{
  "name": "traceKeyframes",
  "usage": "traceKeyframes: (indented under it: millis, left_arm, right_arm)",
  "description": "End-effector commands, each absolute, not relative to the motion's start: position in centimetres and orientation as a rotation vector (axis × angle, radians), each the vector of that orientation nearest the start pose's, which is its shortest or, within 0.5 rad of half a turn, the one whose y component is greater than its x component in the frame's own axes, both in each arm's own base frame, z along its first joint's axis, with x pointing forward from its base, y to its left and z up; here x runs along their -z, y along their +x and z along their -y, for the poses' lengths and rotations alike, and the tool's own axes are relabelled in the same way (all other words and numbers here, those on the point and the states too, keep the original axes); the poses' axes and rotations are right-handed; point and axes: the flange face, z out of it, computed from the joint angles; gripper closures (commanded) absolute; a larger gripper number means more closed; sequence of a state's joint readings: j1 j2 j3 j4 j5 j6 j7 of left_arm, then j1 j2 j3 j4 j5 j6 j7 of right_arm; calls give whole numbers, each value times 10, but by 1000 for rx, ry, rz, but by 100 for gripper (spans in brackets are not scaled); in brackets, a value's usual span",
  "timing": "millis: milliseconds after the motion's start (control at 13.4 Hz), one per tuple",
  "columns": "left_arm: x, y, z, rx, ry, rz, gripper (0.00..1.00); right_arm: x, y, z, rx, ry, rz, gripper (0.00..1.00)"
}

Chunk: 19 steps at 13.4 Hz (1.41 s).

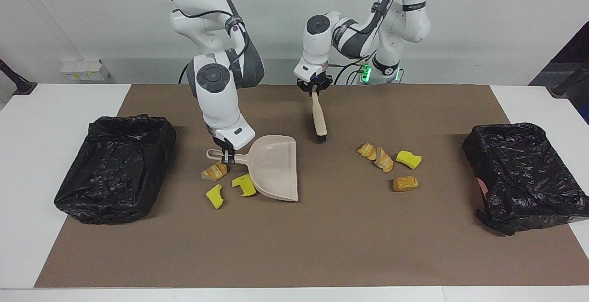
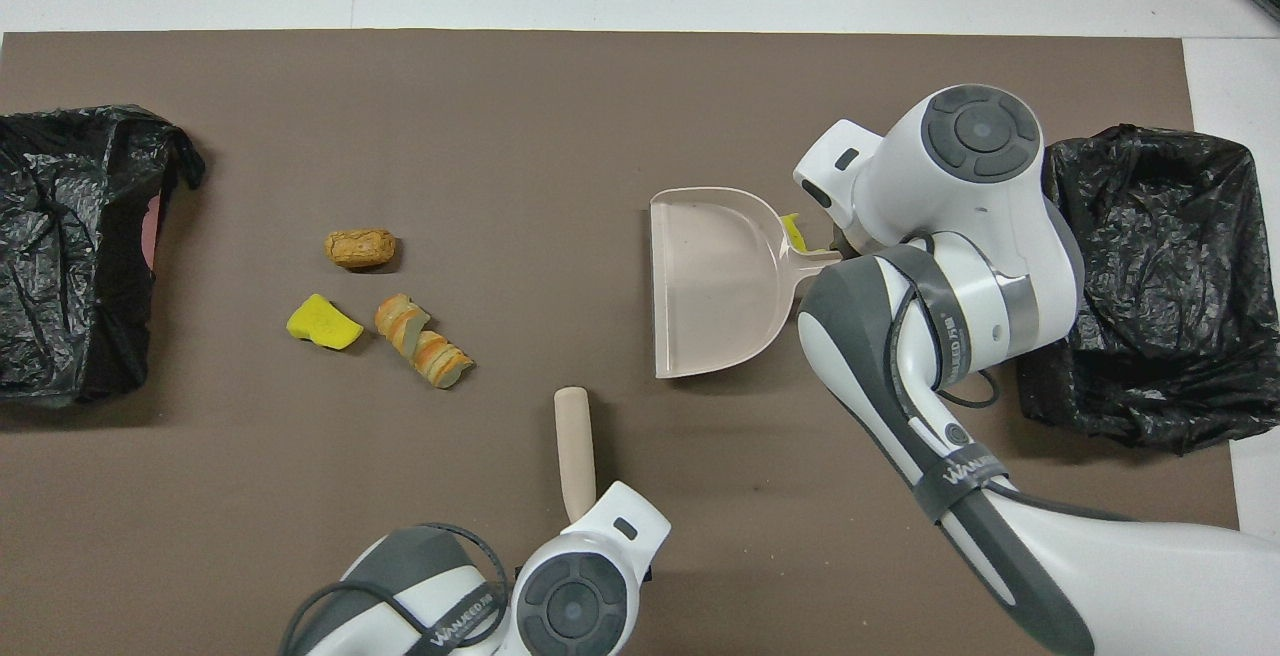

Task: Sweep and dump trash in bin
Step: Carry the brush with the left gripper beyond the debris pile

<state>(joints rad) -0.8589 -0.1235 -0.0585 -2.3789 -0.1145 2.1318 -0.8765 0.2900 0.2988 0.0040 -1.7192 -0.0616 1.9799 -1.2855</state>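
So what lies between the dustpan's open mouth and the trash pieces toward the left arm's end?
Bare brown mat, as both views show. The brush in the left gripper hangs nearer the robots than that stretch between dustpan and trash.

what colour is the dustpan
Pale beige-pink all over; the dustpan shows best in the overhead view.

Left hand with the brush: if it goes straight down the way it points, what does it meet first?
Probably bare brown mat: the left hand holds the brush bristles-down, slightly tilted, over open mat beside the dustpan, though its height is unclear.
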Motion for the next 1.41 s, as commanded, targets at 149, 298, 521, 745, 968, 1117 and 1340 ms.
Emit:
traceKeyframes:
  millis: [149,298,521,745,968,1117,1340]
  left_arm:
    - [-445,357,273,-232,-3141,47,100]
    - [-465,391,221,-278,-3110,7,100]
    - [-462,430,139,-247,-3073,-41,100]
    - [-458,462,37,-168,-3122,-93,100]
    - [-446,474,-12,-119,-3135,-99,100]
    - [-415,470,-16,-212,-3137,-82,100]
    - [-373,451,-4,-344,-3121,-7,100]
  right_arm:
    - [-391,591,-230,121,2045,-2265,100]
    - [-378,583,-260,123,2043,-2243,100]
    - [-369,581,-273,103,2079,-2196,100]
    - [-368,582,-272,102,2084,-2192,100]
    - [-368,582,-272,104,2091,-2185,100]
    - [-368,582,-272,102,2091,-2185,100]
    - [-368,582,-272,104,2096,-2181,100]
